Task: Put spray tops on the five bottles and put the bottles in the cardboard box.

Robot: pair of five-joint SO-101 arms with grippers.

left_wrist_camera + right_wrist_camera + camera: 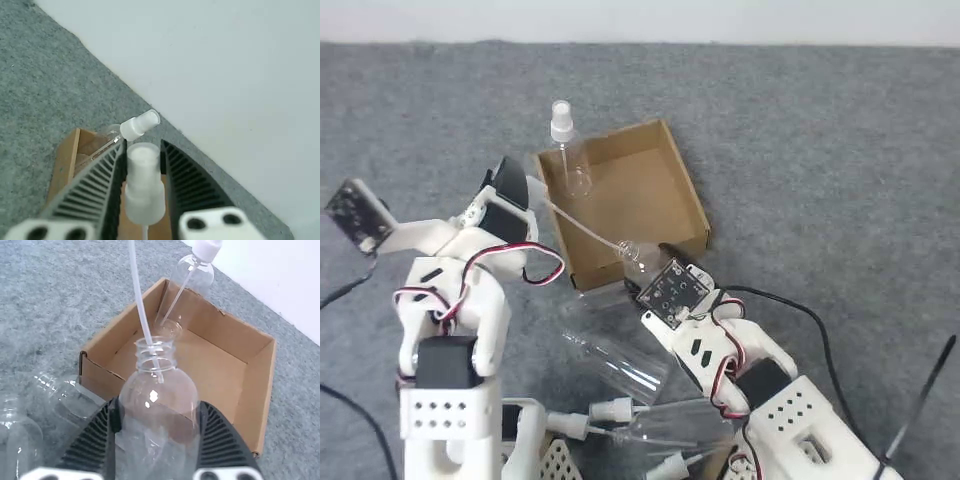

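My right gripper [157, 407] is shut on a clear bottle [156, 390], held upright just outside the near wall of the cardboard box [227, 365]. My left gripper [142, 150] is shut on a white spray top [144, 187]. Its thin dip tube [141, 310] slants down into the bottle's open neck [155, 351]. In the high view the tube [582, 228] spans from the left gripper [528, 190] to the bottle [632, 252] at the right gripper [645, 275]. A capped bottle [568, 150] leans in the box's [685, 185] far left corner.
Several uncapped clear bottles [610, 340] lie on the grey carpet between the two arms. Loose spray tops [610, 410] lie near the arm bases. A white wall [225, 75] rises behind the box. Open carpet lies to the right of the box.
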